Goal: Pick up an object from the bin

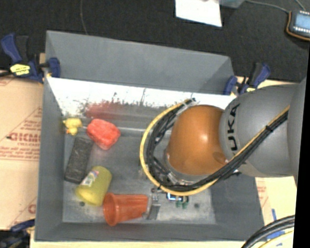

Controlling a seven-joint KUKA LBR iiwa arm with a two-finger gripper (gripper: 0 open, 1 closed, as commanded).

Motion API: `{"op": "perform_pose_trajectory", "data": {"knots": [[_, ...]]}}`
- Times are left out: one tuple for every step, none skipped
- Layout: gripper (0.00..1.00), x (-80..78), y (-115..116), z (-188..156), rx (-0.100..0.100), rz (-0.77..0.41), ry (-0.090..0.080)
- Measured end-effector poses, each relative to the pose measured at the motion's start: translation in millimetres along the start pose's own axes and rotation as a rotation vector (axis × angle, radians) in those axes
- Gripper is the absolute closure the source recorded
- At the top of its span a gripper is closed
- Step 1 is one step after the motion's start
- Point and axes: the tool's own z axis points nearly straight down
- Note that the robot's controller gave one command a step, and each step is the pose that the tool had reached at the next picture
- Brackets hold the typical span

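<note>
Arm (262,130): enters from the right, its wrist under an orange cover (197,138) and bent down over the right half of the bin (138,65). Gripper (156,204): low by the near wall, just beside the right end of a red-orange cup (123,208); whether apart or together cannot be told. Room: bare floor mid-bin, near wall close. Cup: tapered, lying on its side at the near wall, just beside a yellow labelled bottle (96,184). Further left: dark block (79,158), red lump (103,133).
</note>
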Motion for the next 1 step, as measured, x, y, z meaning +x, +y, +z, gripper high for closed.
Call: {"op": "perform_pose_trajectory", "data": {"knots": [[0.00,-2.0,0.0,-3.3,-0.001,0.005,-0.008]]}}
